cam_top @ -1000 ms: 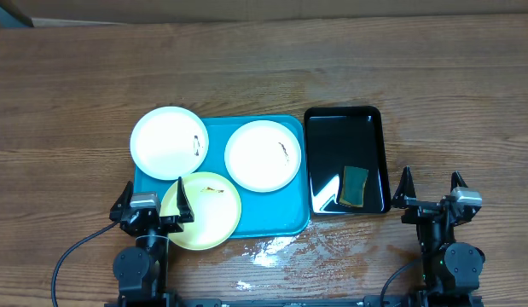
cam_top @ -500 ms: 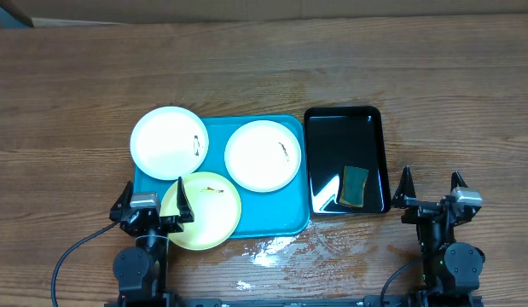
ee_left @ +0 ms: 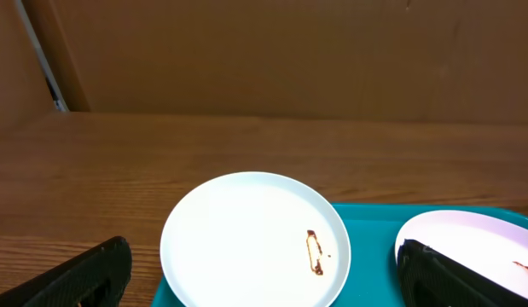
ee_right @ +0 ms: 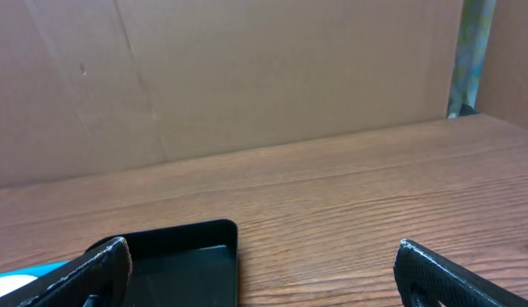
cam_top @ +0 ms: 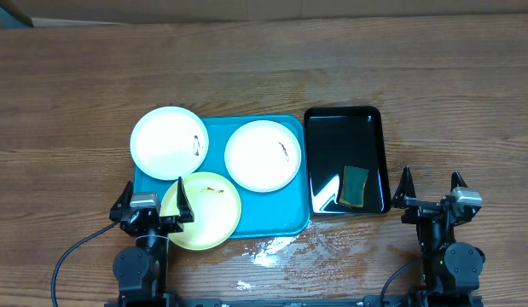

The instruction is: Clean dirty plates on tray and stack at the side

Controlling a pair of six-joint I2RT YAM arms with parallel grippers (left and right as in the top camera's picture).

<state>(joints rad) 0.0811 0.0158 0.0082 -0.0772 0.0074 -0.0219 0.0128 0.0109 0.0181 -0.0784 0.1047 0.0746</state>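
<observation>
Plates [cam_top: 262, 154], tray [cam_top: 285, 213] unmoved; left gripper [cam_top: 153, 189], right gripper [cam_top: 431, 177] static.

Wood table [cam_top: 417, 68]: teal tray [cam_top: 276, 213] beside black tray [cam_top: 332, 145].

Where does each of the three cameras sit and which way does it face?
Overhead: above the table, looking straight down at the blue tray, black tray, left gripper and right gripper.
Left wrist: low, facing forward over the smeared white plate; its fingers fill the bottom corners.
Right wrist: low, facing forward past the black tray; fingers likewise.
Shared: overhead and left wrist both show that plate.
</observation>
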